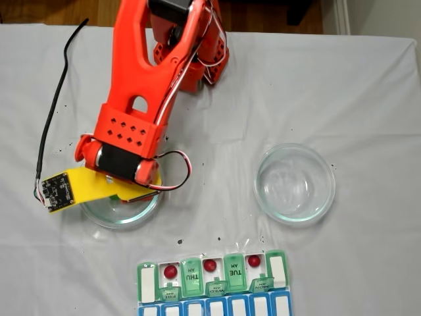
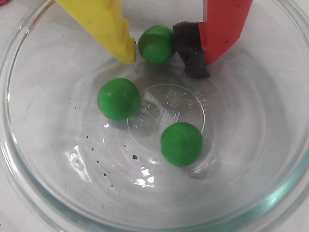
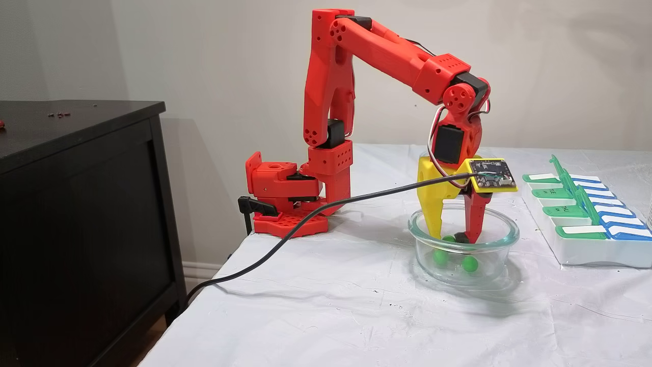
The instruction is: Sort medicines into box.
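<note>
In a fixed view from above, the arm [image 1: 151, 79] reaches over a glass dish [image 1: 122, 212] on the white worktop [image 1: 368, 99]. A second dish [image 1: 294, 183] sits well apart to the right. The box [image 1: 214, 282] lies near the bottom edge, with three red balls [image 1: 171, 270] in open compartments.

In the wrist view, the gripper [image 2: 166, 57] is spread, a green ball [image 2: 156, 44] between its yellow finger and the red finger's black pad; whether they touch it is unclear. Two more green balls [image 2: 119, 98] lie loose in the dish.

In a fixed side view, the gripper [image 3: 455, 235] dips into the dish [image 3: 462, 255]; the box [image 3: 586, 214] stands to the right.
</note>
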Motion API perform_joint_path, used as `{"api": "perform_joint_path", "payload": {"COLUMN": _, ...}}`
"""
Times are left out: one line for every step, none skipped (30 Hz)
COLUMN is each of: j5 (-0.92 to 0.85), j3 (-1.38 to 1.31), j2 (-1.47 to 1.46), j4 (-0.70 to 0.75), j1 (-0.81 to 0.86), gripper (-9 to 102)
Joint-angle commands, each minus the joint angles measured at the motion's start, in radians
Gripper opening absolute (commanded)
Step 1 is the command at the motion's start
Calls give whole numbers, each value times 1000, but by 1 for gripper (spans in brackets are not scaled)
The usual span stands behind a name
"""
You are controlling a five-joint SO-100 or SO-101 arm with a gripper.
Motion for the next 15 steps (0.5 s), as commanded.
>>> {"api": "perform_joint_path", "payload": {"j5": 11, "j3": -12, "j2": 34, "j4": 20, "j1": -23, "gripper": 17}}
{"api": "perform_joint_path", "payload": {"j5": 11, "j3": -11, "j2": 29, "j4": 18, "j1": -23, "gripper": 16}}
{"api": "perform_joint_path", "payload": {"j5": 11, "j3": -11, "j2": 23, "j4": 18, "j1": -23, "gripper": 16}}
{"api": "perform_joint_path", "payload": {"j5": 11, "j3": -11, "j2": 14, "j4": 21, "j1": -23, "gripper": 15}}
{"api": "perform_joint_path", "payload": {"j5": 11, "j3": -14, "j2": 6, "j4": 28, "j1": -23, "gripper": 14}}
{"api": "perform_joint_path", "payload": {"j5": 6, "j3": -18, "j2": -2, "j4": 38, "j1": -23, "gripper": 13}}
{"api": "perform_joint_path", "payload": {"j5": 0, "j3": -32, "j2": -17, "j4": 64, "j1": -23, "gripper": 10}}
{"api": "perform_joint_path", "payload": {"j5": 5, "j3": -49, "j2": -29, "j4": 80, "j1": -21, "gripper": 8}}
{"api": "perform_joint_path", "payload": {"j5": 6, "j3": -66, "j2": -48, "j4": 98, "j1": -20, "gripper": 8}}
{"api": "perform_joint_path", "payload": {"j5": 0, "j3": -75, "j2": -64, "j4": 110, "j1": -20, "gripper": 7}}
{"api": "perform_joint_path", "payload": {"j5": -2, "j3": -75, "j2": -75, "j4": 109, "j1": -21, "gripper": 7}}
{"api": "perform_joint_path", "payload": {"j5": -3, "j3": -64, "j2": -78, "j4": 95, "j1": -25, "gripper": 6}}
{"api": "perform_joint_path", "payload": {"j5": -3, "j3": -52, "j2": -77, "j4": 77, "j1": -28, "gripper": 6}}
{"api": "perform_joint_path", "payload": {"j5": 2, "j3": -43, "j2": -69, "j4": 64, "j1": -29, "gripper": 5}}
{"api": "perform_joint_path", "payload": {"j5": 6, "j3": -38, "j2": -57, "j4": 58, "j1": -29, "gripper": 4}}
